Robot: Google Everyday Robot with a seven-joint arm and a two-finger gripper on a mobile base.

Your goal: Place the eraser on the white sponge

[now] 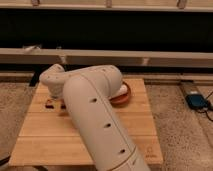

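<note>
We are noting the gripper [56, 98] hanging low over the left side of the wooden table [45, 135], jaws wide apart, gripping nothing. The eraser [50, 104] is lying on the boards just beside it; the arm [95, 120] is hiding the white sponge.

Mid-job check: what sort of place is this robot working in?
Likely a robot test bay rather than a home: a pale wooden plank table on speckled grey floor, with a blue cabled device on that floor. The tool is over the table's far left part, mostly hidden by the white arm.
</note>
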